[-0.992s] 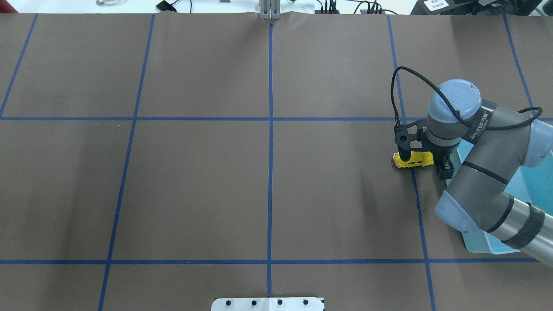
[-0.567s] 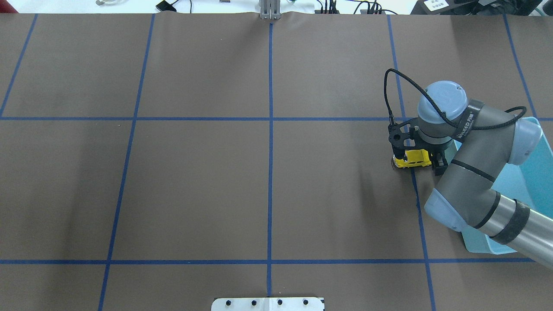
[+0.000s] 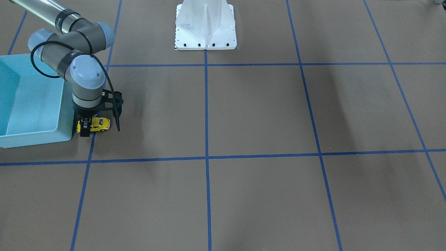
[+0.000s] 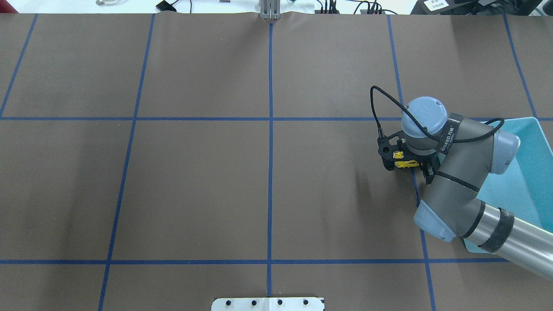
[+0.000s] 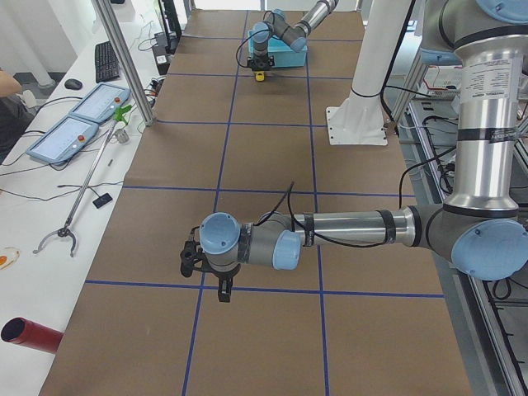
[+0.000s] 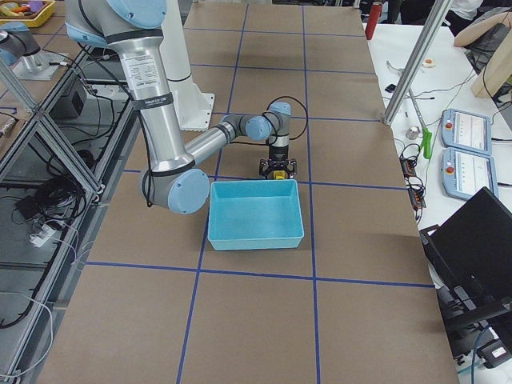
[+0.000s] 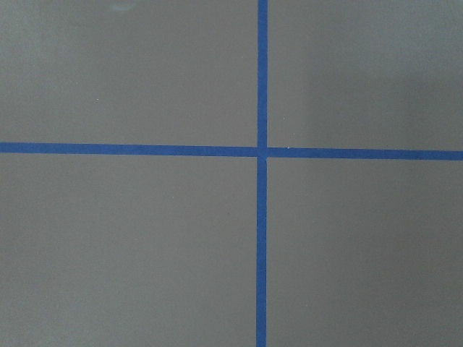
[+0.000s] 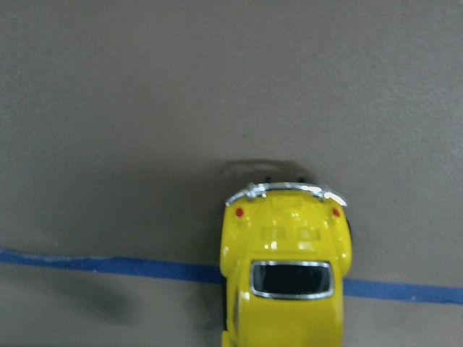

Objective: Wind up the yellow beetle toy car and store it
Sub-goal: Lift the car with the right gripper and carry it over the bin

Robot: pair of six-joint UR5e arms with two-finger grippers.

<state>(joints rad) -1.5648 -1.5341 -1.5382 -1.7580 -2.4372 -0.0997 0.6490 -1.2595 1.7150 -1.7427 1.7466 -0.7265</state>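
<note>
Car (image 3: 94, 124) sits on its wheels on the worktop (image 3: 261, 111), across a blue tape line (image 8: 108, 265), just beside the bin (image 3: 35, 136) wall. Right claw (image 3: 85, 126) is down over it, jaws either side of the body across its width. The pads have not bitten yet: the wrist view shows only the car's tail and rear window, no fingers.

Step in hand, by my reading: take hold for the wind-up
- Seat the pads low on the flanks and square to the body, or the rounded shell may squirt out
- Press down lightly so the wheels grip, then drag straight back along the car's long axis (a skewed pull would scrub the wheels sideways and wind nothing)
- Keep the wheels loaded through the whole drag
- Lift before the spring can run, carry over the wall, let go low inside the bin

Around
- Bin wall is close on one side, so there is little room for a drag that way; open worktop lies on the other. Which end faces the bin I cannot settle from the wide views
- Wrist cable (image 4: 380, 103) loops above the claw, apart from the car
- Left claw (image 5: 208, 274) hovers over a tape crossing well apart, near the other end of the worktop; wide or narrow, cannot tell
- White base (image 3: 205, 31) well away, no obstacle
</note>
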